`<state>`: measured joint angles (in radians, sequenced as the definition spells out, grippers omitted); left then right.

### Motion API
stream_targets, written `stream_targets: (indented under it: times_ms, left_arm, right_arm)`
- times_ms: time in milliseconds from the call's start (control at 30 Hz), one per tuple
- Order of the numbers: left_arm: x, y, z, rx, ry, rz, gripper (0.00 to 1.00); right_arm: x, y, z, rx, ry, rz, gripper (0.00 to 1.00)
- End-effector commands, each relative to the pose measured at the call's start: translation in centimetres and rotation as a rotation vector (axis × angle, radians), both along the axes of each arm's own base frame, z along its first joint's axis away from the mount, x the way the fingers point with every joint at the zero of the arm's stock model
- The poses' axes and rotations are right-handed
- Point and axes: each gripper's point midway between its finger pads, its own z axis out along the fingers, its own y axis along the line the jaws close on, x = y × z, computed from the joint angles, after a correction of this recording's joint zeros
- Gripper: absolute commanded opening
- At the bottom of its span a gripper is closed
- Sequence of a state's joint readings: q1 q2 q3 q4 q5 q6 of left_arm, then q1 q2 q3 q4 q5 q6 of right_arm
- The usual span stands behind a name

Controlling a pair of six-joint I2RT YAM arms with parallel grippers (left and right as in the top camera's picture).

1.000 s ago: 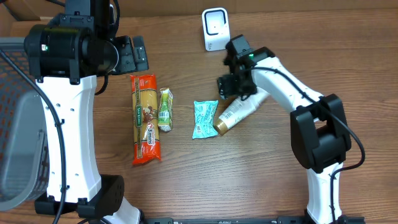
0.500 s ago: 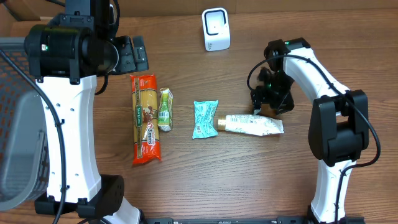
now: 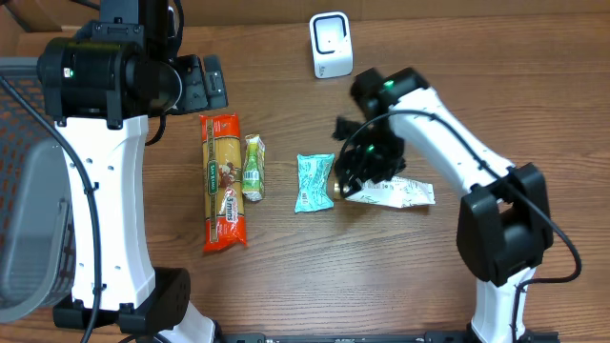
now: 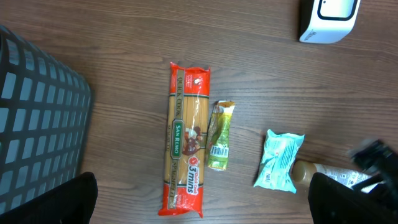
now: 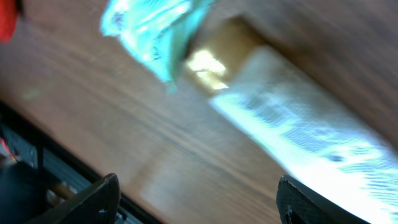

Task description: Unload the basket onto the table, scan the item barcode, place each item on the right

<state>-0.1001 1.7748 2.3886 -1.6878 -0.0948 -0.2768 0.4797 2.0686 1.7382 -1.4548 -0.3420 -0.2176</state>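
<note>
A white tube (image 3: pixel 393 191) with a gold cap (image 3: pixel 339 190) lies flat on the table, cap pointing left, next to a teal packet (image 3: pixel 313 181). My right gripper (image 3: pixel 360 164) hovers open just above the tube's cap end. The blurred right wrist view shows the tube (image 5: pixel 298 130), its cap (image 5: pixel 217 53) and the teal packet (image 5: pixel 149 31) below my right gripper (image 5: pixel 199 199), with nothing between the fingers. The white scanner (image 3: pixel 331 45) stands at the back. High at the left, my left gripper (image 3: pixel 195 84) is open and holds nothing.
An orange pasta packet (image 3: pixel 224 181) and a small green sachet (image 3: pixel 253 169) lie left of the teal packet. A grey mesh basket (image 3: pixel 24 191) stands at the table's left edge. In the left wrist view the pasta packet (image 4: pixel 186 165) and the scanner (image 4: pixel 328 18) appear.
A second ago my right gripper held the tube up near the scanner. The tube now lies on the table, and the gripper has let go and swung left over its cap end.
</note>
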Motion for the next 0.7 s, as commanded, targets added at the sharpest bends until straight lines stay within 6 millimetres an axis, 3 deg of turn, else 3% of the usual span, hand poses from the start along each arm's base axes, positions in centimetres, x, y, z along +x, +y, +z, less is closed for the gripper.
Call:
stream_targets:
  times_ms: [0, 167, 300, 533, 667]
  left_arm:
    - [0.1, 0.2, -0.1, 0.018, 0.004, -0.011, 1.0]
    - [0.1, 0.2, -0.1, 0.018, 0.004, -0.011, 1.0]
    - [0.1, 0.2, -0.1, 0.017, 0.004, -0.011, 1.0]
    - [0.1, 0.2, -0.1, 0.018, 0.004, -0.011, 1.0]
    - [0.1, 0.2, -0.1, 0.018, 0.004, -0.011, 1.0]
  right_arm:
    - [-1.2, 1.3, 0.5, 0.022, -0.01, 0.06, 0.81]
    - [-3.1, 2.4, -1.1, 0.013, 0.009, 0.121, 0.81]
    - [-3.5, 3.1, -2.4, 0.029, -0.012, 0.163, 0.82]
    - [-2.2, 3.6, -4.9, 0.039, -0.093, 0.163, 0.82]
    - [0.6, 2.2, -5.6, -0.059, -0.181, 0.047, 0.82]
